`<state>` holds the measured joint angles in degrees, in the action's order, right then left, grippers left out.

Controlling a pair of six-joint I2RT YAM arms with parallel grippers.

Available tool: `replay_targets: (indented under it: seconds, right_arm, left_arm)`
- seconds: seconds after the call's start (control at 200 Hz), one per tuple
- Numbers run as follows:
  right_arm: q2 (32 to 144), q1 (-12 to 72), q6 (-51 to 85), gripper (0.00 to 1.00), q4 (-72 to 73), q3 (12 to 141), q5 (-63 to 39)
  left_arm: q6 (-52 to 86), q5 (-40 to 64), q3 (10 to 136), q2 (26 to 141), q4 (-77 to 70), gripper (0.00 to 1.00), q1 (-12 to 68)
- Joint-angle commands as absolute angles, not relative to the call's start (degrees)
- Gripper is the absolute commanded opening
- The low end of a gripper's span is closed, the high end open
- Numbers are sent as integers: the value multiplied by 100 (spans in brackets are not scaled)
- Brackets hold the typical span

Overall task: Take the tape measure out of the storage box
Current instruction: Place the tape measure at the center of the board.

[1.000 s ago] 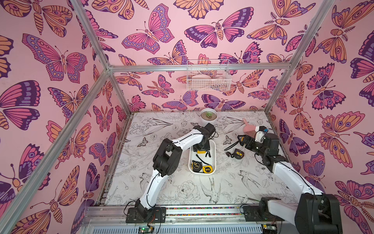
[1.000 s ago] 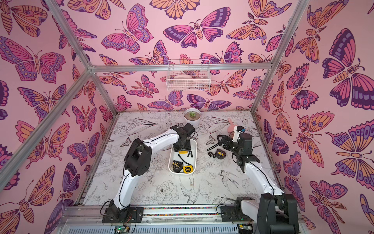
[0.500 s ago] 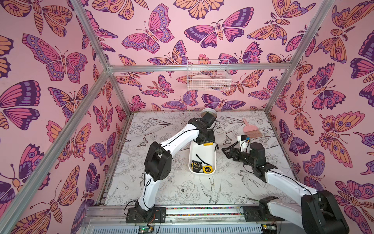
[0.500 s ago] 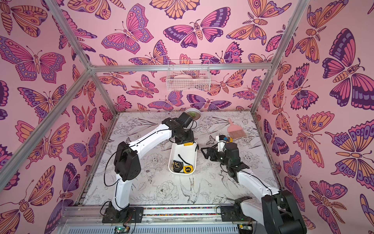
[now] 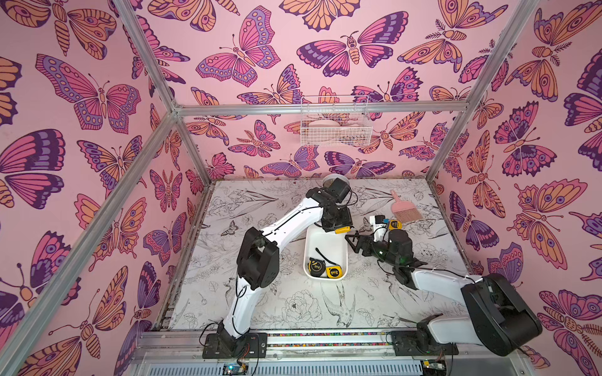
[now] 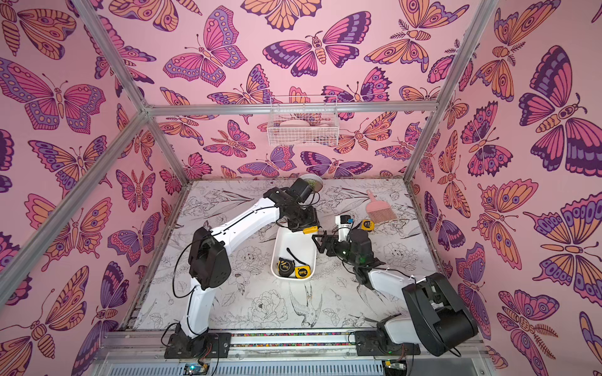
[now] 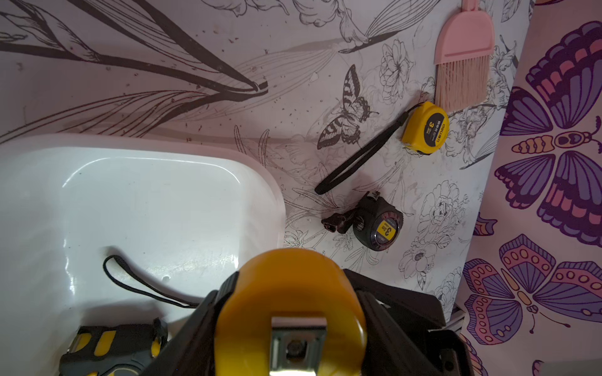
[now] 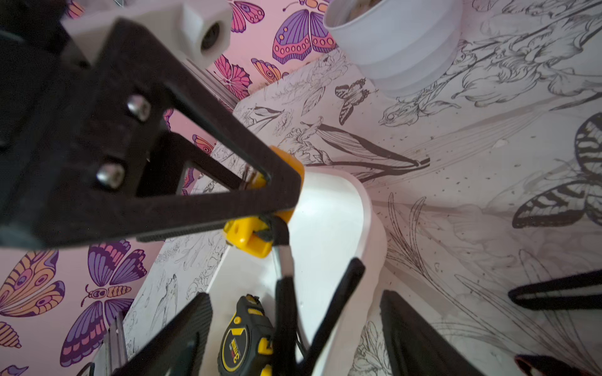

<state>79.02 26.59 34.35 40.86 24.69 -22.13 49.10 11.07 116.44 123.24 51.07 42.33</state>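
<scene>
The white storage box (image 5: pixel 326 242) (image 6: pixel 294 245) lies mid-table, with two tape measures (image 5: pixel 324 268) at its near end. My left gripper (image 5: pixel 341 230) (image 7: pixel 290 312) hangs above the box's far end, shut on a yellow tape measure (image 7: pixel 286 286) (image 8: pixel 249 236). Its black strap (image 8: pixel 285 293) dangles down over the box. My right gripper (image 5: pixel 353 243) (image 8: pixel 296 332) stands open just right of the box's rim, with the strap hanging between its fingers (image 8: pixel 182 335). Below it a black-and-yellow tape measure (image 8: pixel 242 345) lies in the box.
A yellow tape measure (image 7: pixel 425 128) (image 5: pixel 394 224) and a black one (image 7: pixel 378 228) lie on the table right of the box. A pink brush (image 5: pixel 405 210) is behind them. A round white pot (image 8: pixel 400 42) stands at the back wall, a wire basket (image 5: pixel 335 125) above.
My left gripper has risen out of the box with the yellow tape measure and moved to its far end. My right arm swung left from the table toward the box, its jaws narrowing slightly.
</scene>
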Motion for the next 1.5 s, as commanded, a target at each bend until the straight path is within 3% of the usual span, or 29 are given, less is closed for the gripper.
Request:
replay_targets:
  seconds: [0.0, 0.12, 0.501, 0.676, 0.741, 0.866, 0.982, 1.067, 1.272, 1.497]
  right_arm:
    - [8255, 2723, 3710, 83, 4872, 2722, -2091]
    - [8661, 2742, 4090, 79, 5465, 2813, -2064]
    - [8953, 2854, 4344, 52, 5994, 2949, -1920]
    - [9204, 2873, 4454, 28, 6120, 3013, -1995]
    - [9250, 2881, 4482, 18, 6134, 3022, -1983]
    - [9232, 2883, 4449, 7, 6188, 2975, -1903]
    - [9190, 2883, 4357, 6, 6073, 3012, -1925]
    - [9153, 2877, 4321, 6, 6009, 3001, -1932]
    - [8813, 2866, 4138, 4, 5485, 2915, -1901]
    - [8289, 2571, 4177, 3, 5123, 2583, -1735]
  left_arm:
    - [5009, 1197, 11782, 12436, 5202, 27, 4260]
    - [5036, 1204, 11876, 12487, 5203, 27, 4289]
    - [5060, 1246, 11970, 12585, 5218, 27, 4313]
    - [5070, 1288, 11998, 12630, 5217, 28, 4324]
    - [5054, 1337, 12027, 12656, 5212, 33, 4323]
    - [5031, 1423, 12076, 12681, 5208, 44, 4333]
    - [5016, 1466, 12076, 12706, 5214, 51, 4342]
    - [4977, 1426, 12110, 12693, 5204, 66, 4340]
    - [4835, 1218, 12277, 12654, 5202, 88, 4299]
    - [4711, 1123, 12443, 12672, 5203, 97, 4193]
